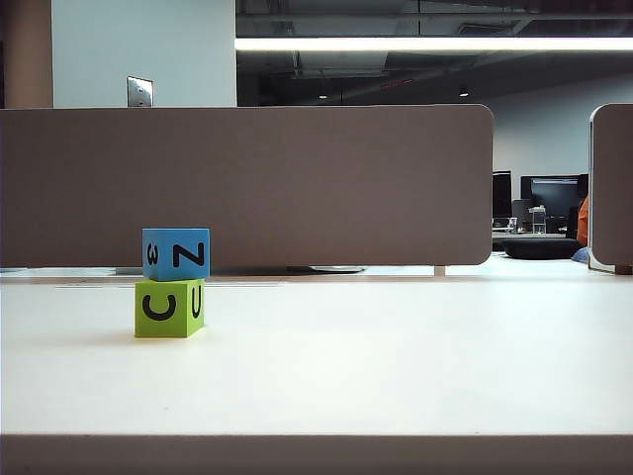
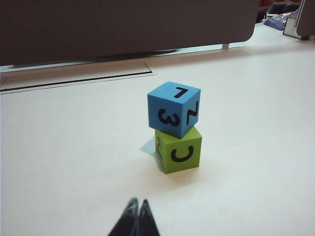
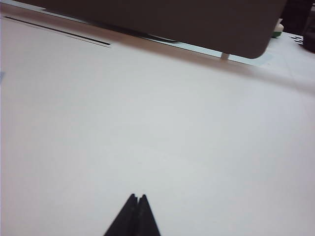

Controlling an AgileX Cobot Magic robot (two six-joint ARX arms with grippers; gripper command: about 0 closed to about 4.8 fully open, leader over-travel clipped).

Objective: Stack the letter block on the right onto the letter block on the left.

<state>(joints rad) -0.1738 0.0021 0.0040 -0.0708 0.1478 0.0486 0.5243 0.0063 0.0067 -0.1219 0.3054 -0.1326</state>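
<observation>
Blue letter block (image 1: 176,254) sits on top of the green letter block (image 1: 169,309), on the left of the white tabletop (image 1: 396,356), near the grey partition (image 1: 247,183). The blue block is turned slightly relative to the green. Left hand (image 2: 137,202): fingers pressed together, empty, short of the stack. Right hand (image 3: 138,197): fingers together, empty, over bare tabletop.

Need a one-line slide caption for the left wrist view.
Blue letter block sits on green letter block; shut left gripper apart from the stack.
</observation>
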